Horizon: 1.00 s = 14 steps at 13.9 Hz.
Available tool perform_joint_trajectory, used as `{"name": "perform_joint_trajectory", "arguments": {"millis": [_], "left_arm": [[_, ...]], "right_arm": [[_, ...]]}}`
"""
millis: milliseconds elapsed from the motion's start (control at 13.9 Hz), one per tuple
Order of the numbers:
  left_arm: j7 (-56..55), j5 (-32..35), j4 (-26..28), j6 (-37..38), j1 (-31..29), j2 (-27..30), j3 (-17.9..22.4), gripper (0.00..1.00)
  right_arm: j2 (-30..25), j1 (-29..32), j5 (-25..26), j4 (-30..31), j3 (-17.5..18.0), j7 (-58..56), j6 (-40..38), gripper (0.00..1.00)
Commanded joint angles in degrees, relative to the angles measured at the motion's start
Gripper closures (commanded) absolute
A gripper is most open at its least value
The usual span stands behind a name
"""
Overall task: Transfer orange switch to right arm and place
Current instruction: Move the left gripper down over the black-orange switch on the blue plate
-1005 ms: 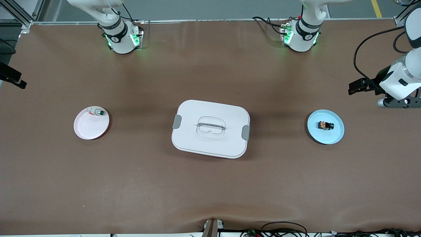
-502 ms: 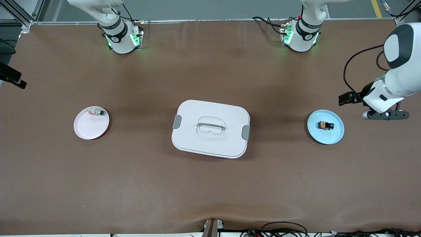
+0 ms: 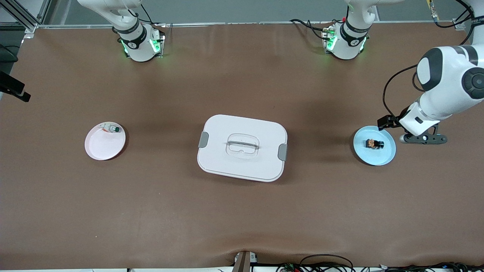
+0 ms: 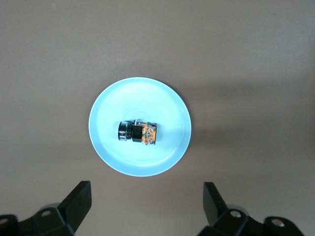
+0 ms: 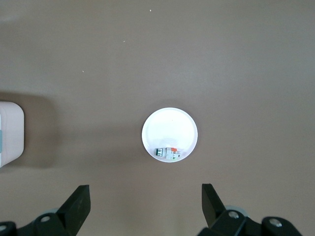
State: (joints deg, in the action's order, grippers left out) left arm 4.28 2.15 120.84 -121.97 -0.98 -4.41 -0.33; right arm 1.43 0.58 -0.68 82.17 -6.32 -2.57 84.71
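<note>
The orange switch (image 3: pixel 373 143) (image 4: pixel 139 133), a tiny black block with an orange-copper patch, lies on its side in a light blue plate (image 3: pixel 363 155) (image 4: pixel 106 147) toward the left arm's end of the table. My left gripper (image 3: pixel 413 127) (image 4: pixel 146 196) hangs open and empty above the table just beside that plate. My right gripper (image 5: pixel 145 194) is open and empty too, high over the table near a pale plate (image 5: pixel 170 129). Its hand is partly out of the front view.
A white lidded box (image 3: pixel 242 130) (image 5: pixel 10 132) with grey clips and a recessed handle stands mid-table. The pale plate (image 3: pixel 102 147) toward the right arm's end holds a small white part with a green cap (image 3: pixel 112 129) (image 5: pixel 167 153). Cables run along the table's near edge.
The left arm has come down, lowering its open gripper toward the blue plate. Nothing else has moved.
</note>
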Motion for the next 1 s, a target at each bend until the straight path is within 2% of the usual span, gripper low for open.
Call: {"name": "perform_joint_trajectory", "arguments": {"millis": [0, 502, 933], "left_arm": [[3.7, 1.5, 1.1, -2.7, -1.1, -1.5, 0.2, 0.0], [6.2, 3.3, 3.0, -11.0, -2.2, -6.7, 0.2, 0.0], [6.5, 3.3, 4.0, -13.4, -2.2, -9.5, 0.2, 0.0]], "right_arm": [[-0.9, 0.5, 0.3, 0.7, 0.3, 0.2, 0.0, 0.0], [-0.9, 0.5, 0.3, 0.7, 0.3, 0.2, 0.0, 0.0], [-0.9, 0.5, 0.3, 0.7, 0.3, 0.2, 0.0, 0.0]]}}
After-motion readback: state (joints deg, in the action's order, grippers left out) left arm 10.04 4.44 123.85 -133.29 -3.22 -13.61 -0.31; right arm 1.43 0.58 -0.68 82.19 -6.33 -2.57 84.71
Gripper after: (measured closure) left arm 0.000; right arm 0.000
